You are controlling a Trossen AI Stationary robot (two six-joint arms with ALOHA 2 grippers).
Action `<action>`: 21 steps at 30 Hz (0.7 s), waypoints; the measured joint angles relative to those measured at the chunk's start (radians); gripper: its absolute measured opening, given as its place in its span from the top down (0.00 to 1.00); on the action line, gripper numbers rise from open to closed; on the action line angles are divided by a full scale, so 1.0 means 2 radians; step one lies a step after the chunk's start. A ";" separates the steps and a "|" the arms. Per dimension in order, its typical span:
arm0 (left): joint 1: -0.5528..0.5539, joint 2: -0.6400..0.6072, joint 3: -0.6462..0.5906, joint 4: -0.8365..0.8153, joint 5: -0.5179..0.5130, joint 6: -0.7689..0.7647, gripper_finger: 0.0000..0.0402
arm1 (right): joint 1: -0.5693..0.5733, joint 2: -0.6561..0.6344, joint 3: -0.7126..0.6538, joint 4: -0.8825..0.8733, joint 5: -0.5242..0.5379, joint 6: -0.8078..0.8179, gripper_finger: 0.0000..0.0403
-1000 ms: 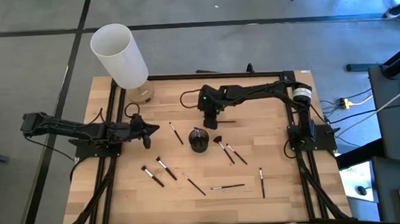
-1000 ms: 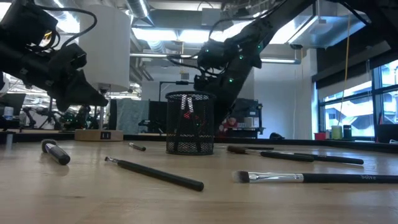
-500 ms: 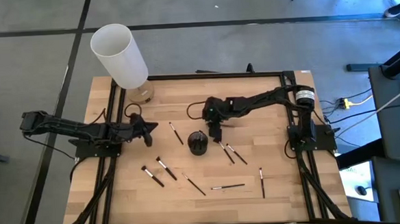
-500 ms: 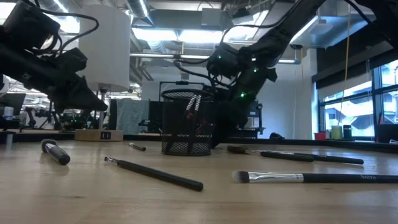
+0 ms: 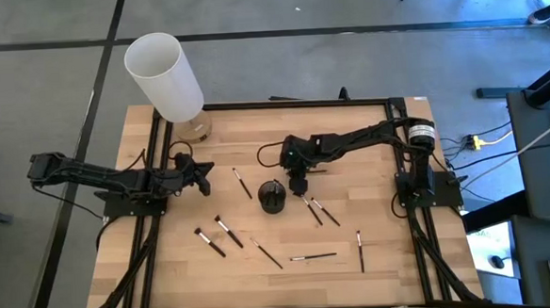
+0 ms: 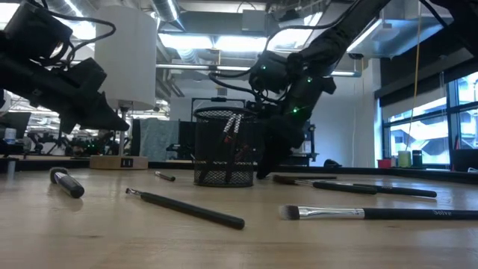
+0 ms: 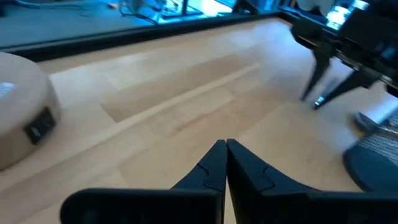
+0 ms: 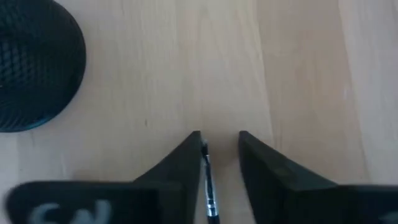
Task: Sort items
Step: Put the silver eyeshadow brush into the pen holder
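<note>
While the right gripper (image 8: 216,155) hangs low beside the mesh cup (image 5: 272,196), fingers parted astride a brush (image 8: 208,186) on the table (image 5: 375,262); other brushes (image 5: 230,233) scattered; left gripper (image 7: 225,163) clenched, empty, well apart.

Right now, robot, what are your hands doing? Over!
Right gripper open, low over a brush beside the mesh cup. Left gripper shut, waiting at table's left. Other brushes lie loose. Nothing blocking.

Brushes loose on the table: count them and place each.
9 brushes: one near the left gripper; three lower left; three by the right gripper; two lower right. The cup holds more, partly hidden.
</note>
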 joint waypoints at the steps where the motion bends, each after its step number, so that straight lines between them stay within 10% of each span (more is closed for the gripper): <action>1: 0.000 0.000 0.000 0.000 -0.007 0.000 0.99 | 0.001 0.000 -0.001 0.001 0.000 0.003 0.80; 5: 0.000 0.000 0.000 0.000 -0.018 0.000 0.99 | 0.001 0.001 -0.001 0.002 -0.001 0.005 0.97; 21: 0.000 0.000 0.000 0.000 0.020 -0.007 0.99 | 0.005 -0.122 -0.008 0.034 0.079 0.035 1.00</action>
